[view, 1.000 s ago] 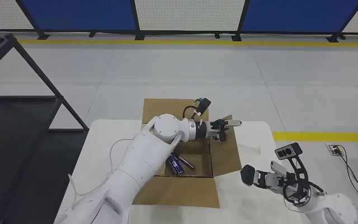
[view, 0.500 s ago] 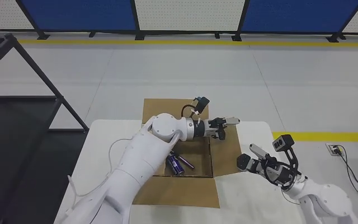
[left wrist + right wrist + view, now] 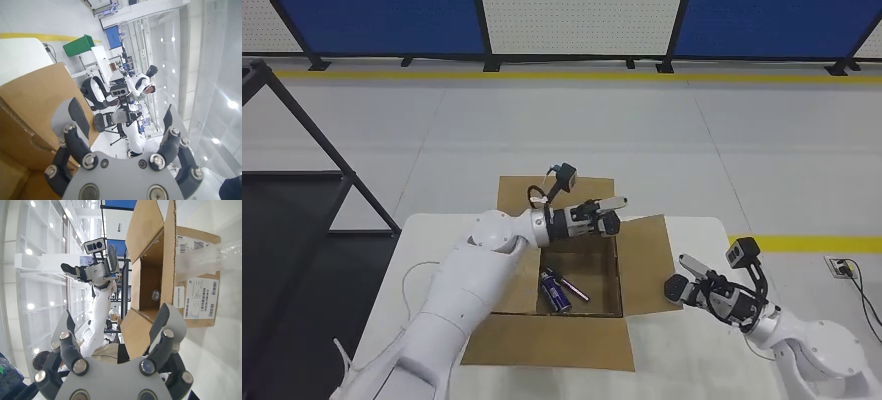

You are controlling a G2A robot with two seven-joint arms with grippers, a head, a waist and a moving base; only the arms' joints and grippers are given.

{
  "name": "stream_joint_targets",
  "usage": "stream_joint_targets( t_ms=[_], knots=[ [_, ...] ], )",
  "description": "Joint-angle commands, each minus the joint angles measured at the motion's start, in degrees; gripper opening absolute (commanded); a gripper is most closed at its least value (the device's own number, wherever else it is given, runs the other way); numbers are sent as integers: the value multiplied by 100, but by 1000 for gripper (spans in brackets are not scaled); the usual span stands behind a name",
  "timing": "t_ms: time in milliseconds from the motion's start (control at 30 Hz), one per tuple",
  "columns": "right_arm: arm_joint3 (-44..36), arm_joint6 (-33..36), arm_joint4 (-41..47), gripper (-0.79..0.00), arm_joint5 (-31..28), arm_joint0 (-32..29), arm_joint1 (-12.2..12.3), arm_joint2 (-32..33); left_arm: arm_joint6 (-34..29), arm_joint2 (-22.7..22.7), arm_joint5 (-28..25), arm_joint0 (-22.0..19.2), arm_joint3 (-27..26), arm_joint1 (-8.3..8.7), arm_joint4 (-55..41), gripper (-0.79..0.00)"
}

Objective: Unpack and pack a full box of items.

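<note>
Brown cardboard box (image 3: 642,262) holds a dark purple cylinder (image 3: 555,292); the open left gripper (image 3: 613,212) hangs over the back of the box.

Print | box (image 3: 149,234) outside: white barcode labels (image 3: 200,300), QR code | background white panel (image 3: 115,219): logo line.

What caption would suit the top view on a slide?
Open left tool hovers over the open cardboard box, a purple item on its floor; open right tool is beside a flap.
</note>
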Motion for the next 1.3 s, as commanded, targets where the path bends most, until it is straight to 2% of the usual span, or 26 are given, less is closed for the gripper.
stream_joint_targets(
  t_ms=[0, 133, 267, 400, 500, 633, 867, 1100, 1267],
  knots=[
    [90, 15, -49, 0, 44, 88, 5, -44, -155, -278, -100, 256, -218, 234, 177, 0],
    [355, 81, -62, 0, 89, 268, 15, -114, -211, -820, -99, 962, -1162, 662, 704, 0],
    [600, 169, -38, 0, 120, 378, 31, -127, -33, -1507, 351, 1943, -2622, 1048, 1257, 0],
    [743, 234, -79, 0, 142, 429, 51, -138, 95, -2110, 996, 2815, -3948, 1286, 1457, 0],
    [784, 237, -182, 0, 144, 429, 66, -166, 154, -2328, 1276, 3194, -4537, 1371, 1525, 0],
    [776, 218, -285, 0, 140, 399, 80, -217, 191, -2427, 1444, 3417, -4894, 1426, 1529, 0],
    [635, 137, -290, 0, 144, 329, 95, -266, 199, -2483, 1431, 3561, -5084, 1483, 1439, 0],
    [374, 66, -66, 0, 101, 402, 71, -444, 657, -2928, 986, 3966, -5297, 1538, 731, 0],
    [228, -25, 90, 0, 112, 522, 41, -629, 819, -3329, 627, 4437, -5527, 1603, 413, 0]
  ],
)
